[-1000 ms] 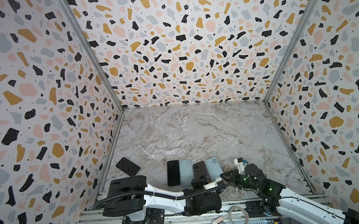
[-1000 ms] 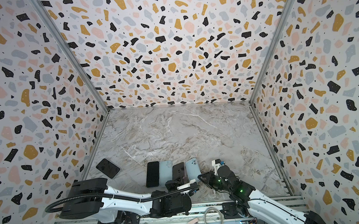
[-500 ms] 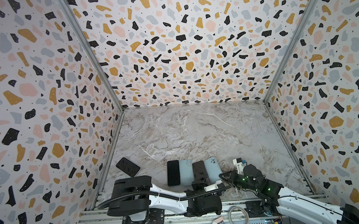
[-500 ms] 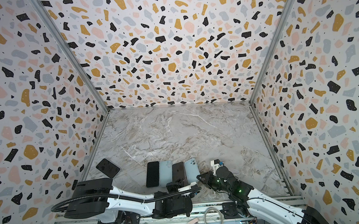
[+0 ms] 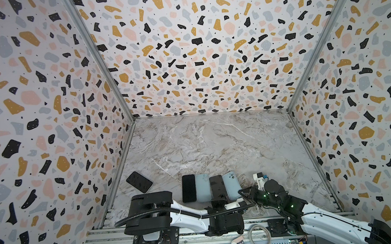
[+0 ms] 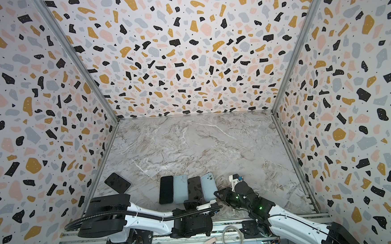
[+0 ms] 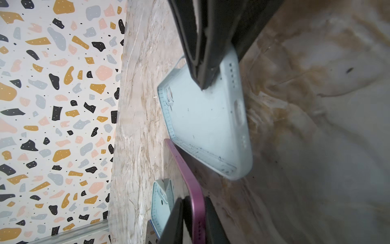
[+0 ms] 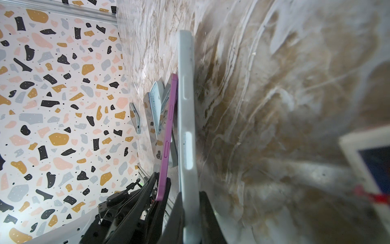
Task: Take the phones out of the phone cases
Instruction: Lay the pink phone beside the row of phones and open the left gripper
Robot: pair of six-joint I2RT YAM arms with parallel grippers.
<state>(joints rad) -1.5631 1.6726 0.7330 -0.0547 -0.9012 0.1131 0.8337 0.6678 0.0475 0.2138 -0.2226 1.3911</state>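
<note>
Between the fingers [image 7: 173, 224] of the left hand [image 7: 194, 202] sat the purple-edged black phone [image 7: 184, 169], grip unconfirmed; right hand [image 8: 191, 194] clamped the pale-blue silicone case [image 8: 186, 84]. Slack hold risked phone slipping.

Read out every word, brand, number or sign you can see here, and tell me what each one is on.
None readable. The light blue phone case, the purple phone and the black phone by the left wall show no legible print; anything finer is too small to tell.
</note>
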